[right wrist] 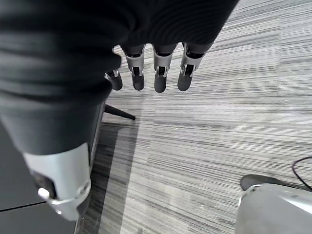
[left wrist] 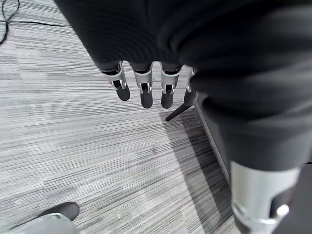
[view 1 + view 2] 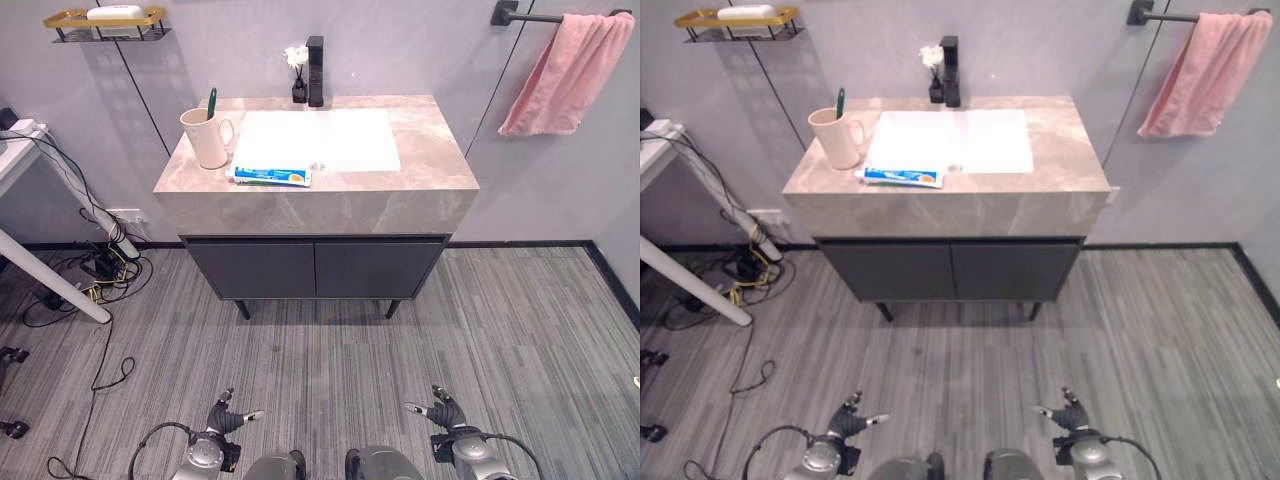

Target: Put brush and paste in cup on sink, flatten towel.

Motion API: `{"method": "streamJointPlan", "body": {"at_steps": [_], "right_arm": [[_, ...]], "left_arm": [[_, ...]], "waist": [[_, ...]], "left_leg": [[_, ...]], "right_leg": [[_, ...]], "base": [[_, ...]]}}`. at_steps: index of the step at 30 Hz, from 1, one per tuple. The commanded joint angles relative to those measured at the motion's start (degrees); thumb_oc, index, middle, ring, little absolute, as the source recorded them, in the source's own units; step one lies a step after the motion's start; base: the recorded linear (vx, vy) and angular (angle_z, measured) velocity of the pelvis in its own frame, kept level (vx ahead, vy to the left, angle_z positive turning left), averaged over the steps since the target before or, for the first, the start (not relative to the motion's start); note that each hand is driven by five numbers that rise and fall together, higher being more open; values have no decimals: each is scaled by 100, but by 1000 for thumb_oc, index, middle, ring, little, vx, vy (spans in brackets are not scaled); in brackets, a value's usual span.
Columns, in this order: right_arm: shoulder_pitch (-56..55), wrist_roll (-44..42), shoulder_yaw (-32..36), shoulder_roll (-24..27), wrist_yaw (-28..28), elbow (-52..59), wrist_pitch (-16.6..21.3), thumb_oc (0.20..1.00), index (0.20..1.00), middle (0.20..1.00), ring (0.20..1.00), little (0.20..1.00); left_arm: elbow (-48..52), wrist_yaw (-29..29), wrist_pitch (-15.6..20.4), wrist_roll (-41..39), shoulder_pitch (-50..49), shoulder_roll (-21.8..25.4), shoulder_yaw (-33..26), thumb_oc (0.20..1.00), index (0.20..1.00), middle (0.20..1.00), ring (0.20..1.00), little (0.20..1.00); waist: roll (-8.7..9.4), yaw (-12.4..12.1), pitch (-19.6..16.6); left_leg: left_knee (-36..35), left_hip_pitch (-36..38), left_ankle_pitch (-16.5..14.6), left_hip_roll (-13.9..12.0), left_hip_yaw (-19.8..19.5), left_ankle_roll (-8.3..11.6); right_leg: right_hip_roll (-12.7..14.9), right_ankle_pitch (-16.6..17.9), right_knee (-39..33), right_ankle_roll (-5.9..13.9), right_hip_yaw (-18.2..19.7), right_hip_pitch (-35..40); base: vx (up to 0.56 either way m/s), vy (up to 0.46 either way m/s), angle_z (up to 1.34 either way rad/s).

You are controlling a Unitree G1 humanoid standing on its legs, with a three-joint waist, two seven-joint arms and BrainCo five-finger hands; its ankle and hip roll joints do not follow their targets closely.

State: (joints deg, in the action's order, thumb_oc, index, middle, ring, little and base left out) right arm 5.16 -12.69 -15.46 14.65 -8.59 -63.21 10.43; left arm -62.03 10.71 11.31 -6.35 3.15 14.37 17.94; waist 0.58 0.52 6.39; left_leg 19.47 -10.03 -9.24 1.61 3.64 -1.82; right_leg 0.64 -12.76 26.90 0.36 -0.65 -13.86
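From the left eye view, the left hand (image 3: 222,420) and the right hand (image 3: 440,410) hang low over the grey striped plank floor (image 3: 330,350), both with fingers loosely spread and holding nothing. Well ahead of them stands the grey marble-topped vanity with a white inset basin (image 3: 318,150). Ahead and slightly to the left of the left hand, on the counter, a beige ceramic mug (image 3: 207,137) holds a dark green toothbrush (image 3: 212,102) upright. Just beside the mug, along the front edge of the basin, lies a blue and white toothpaste tube (image 3: 271,176). Far ahead and to the right of the right hand, a pink cloth towel (image 3: 568,72) hangs bunched over a black wall bar (image 3: 530,16).

In the right eye view, a black tap (image 3: 950,70) stands behind the basin.

The left wrist view shows the left hand's fingers (image 2: 144,90) straight and relaxed above the floor, empty.

The right wrist view shows the right hand's fingers (image 1: 160,73) likewise straight, gripping nothing.
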Motion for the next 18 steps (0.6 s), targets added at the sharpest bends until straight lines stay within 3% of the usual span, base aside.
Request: {"method": "streamJointPlan", "body": {"at_steps": [1,8,10,12,14,16,18], "right_arm": [[268,-113,-114,85,-18,23,229,1000,1000,1000,1000,1000],[310,-145,-109,49,-10,127,224,1000,1000,1000,1000,1000],[232,-134,-112,51,-11,361,230,1000,1000,1000,1000,1000],[200,-142,-117,52,4,467,222,1000,1000,1000,1000,1000],[155,-132,-109,68,17,608,224,1000,1000,1000,1000,1000],[135,-119,-104,107,16,715,219,1000,1000,1000,1000,1000],[192,-120,-86,154,-14,739,237,1000,1000,1000,1000,1000]], "left_arm": [[-18,134,234,47,184,29,31,1000,1000,1000,1000,1000],[-81,165,218,227,300,88,119,1000,1000,1000,1000,1000],[30,149,199,312,275,156,127,1000,1000,1000,1000,1000],[99,131,175,348,256,212,117,1000,1000,1000,1000,1000],[144,112,167,385,245,263,118,1000,1000,1000,1000,1000],[79,59,144,429,269,258,152,1000,1000,1000,1000,1000],[-70,105,165,384,331,233,133,1000,1000,1000,1000,1000]], "waist": [[75,-66,170],[145,-78,268],[169,-72,313],[211,-83,411],[216,-97,496],[241,-49,544],[283,-20,591]], "left_leg": [[-9,41,67,8,121,88],[-308,274,131,193,188,-58],[-395,405,119,247,202,-138],[-398,501,78,287,242,-221],[-376,563,12,287,278,-274],[-328,609,-61,365,246,-288],[-338,696,-147,453,277,-297]], "right_leg": [[561,1232,-1022,628,5,220],[682,1257,-903,717,167,249],[723,1315,-507,767,189,141],[792,1639,7,809,235,-43],[832,1664,392,798,160,-270],[670,1653,145,771,183,-452],[774,1826,-429,782,38,-588]], "base": [[1,114,-14],[21,124,-10],[29,141,3],[8,123,-5],[38,107,-22],[95,52,-18],[115,11,-10]]}}
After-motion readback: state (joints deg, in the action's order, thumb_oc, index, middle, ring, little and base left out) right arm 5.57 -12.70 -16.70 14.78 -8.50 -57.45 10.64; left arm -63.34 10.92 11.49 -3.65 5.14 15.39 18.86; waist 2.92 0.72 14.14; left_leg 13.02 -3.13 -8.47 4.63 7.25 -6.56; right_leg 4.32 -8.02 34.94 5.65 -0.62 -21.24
